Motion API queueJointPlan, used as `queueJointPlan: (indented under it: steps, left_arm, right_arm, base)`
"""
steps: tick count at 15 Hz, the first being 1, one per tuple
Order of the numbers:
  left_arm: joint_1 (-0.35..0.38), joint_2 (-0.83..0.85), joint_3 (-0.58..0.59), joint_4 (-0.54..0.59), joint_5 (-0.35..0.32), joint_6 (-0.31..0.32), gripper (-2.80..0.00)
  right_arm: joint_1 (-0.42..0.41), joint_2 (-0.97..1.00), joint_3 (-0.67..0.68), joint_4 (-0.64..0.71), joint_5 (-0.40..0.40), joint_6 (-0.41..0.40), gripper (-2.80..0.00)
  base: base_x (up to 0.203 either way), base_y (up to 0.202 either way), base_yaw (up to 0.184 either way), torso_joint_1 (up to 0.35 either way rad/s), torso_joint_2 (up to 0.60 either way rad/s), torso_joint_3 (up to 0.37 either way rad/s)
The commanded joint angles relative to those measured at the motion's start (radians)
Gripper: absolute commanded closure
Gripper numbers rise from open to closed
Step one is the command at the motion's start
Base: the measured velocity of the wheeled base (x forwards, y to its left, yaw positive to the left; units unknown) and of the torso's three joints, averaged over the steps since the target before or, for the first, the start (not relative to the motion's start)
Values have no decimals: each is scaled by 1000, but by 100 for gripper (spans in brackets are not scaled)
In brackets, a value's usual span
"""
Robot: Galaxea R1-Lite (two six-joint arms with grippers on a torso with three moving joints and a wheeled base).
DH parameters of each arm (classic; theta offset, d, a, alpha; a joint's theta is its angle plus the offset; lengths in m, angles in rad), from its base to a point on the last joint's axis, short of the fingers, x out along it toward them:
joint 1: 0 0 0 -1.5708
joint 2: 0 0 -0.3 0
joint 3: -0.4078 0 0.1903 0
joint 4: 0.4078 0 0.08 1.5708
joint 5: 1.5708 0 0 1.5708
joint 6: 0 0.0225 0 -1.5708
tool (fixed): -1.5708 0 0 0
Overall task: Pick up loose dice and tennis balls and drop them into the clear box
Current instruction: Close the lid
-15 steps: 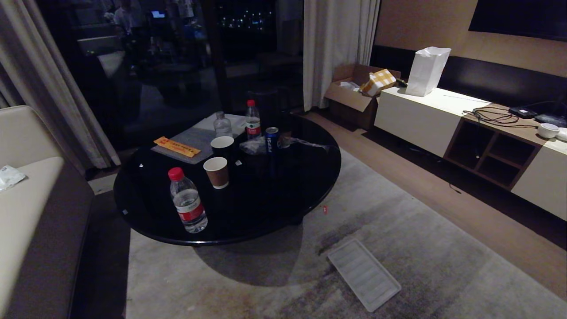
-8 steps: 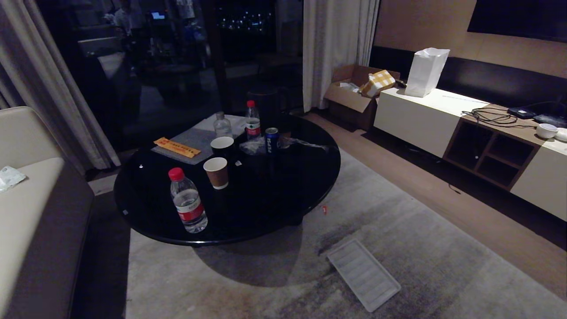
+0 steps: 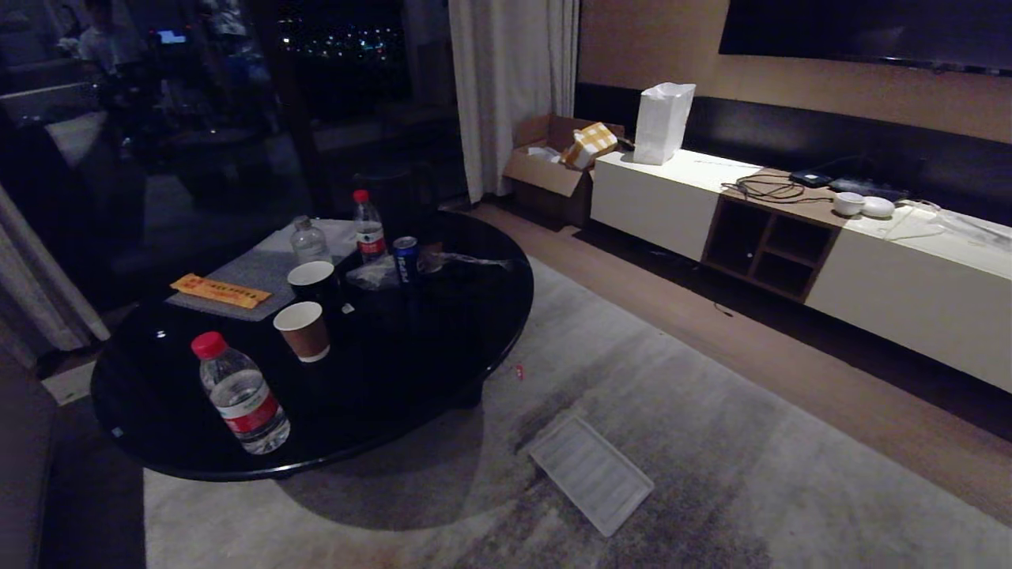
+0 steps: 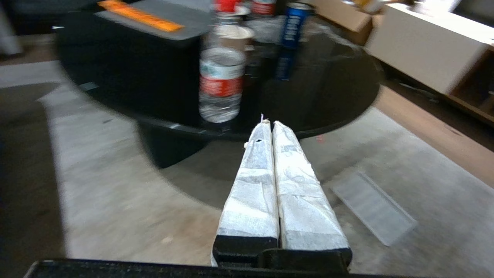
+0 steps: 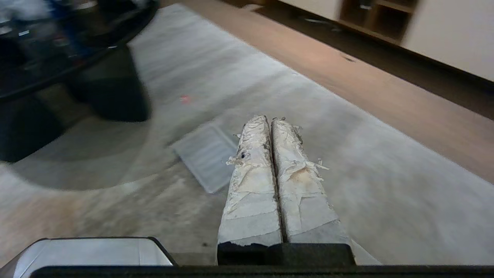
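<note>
A dim room is seen from the head view. A round black table (image 3: 443,316) stands at left on a grey carpet (image 3: 711,442). On the table are noted a near water bottle with a red cap (image 3: 237,395), a brown paper cup (image 3: 303,330), a dark cup (image 3: 311,278) behind it, a clear bottle (image 3: 308,241), a second red-capped bottle (image 3: 368,229), a blue can (image 3: 405,259), and an orange packet (image 3: 220,291) laid on a grey mat (image 3: 261,269). A flat ribbed lid (image 3: 590,472) lies on the carpet just right of the table's near edge. A small red scrap (image 3: 519,371) lies on the carpet near the table's base. Along the far right wall a low white cabinet (image 3: 893,276) is seen, with a white paper bag (image 3: 662,122) on its far end and an open cardboard box (image 3: 553,162) on the floor beside it.

The left gripper (image 4: 269,123) is held above the carpet, pointed toward the near table edge; its taped fingers are pressed together with nothing between them. The right gripper (image 5: 269,119) is likewise held above the carpet, over the ribbed lid's edge, its fingers pressed together and holding nothing.

The dice, the tennis balls and the clear box are not found in any view; their place cannot be told.
</note>
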Motion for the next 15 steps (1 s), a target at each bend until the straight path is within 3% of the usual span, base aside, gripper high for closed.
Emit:
queueJointPlan:
  steps: [1, 15]
  left_arm:
    - [0, 0, 2, -1, 1, -3, 0]
    - [0, 1, 2, -1, 1, -3, 0]
  right_arm:
    - [0, 1, 0, 1, 0, 0, 0]
    - [0, 1, 0, 1, -1, 0, 0]
  base:
    - [0, 7, -66, 2, 2, 0]
    - [0, 0, 0, 0, 1, -21]
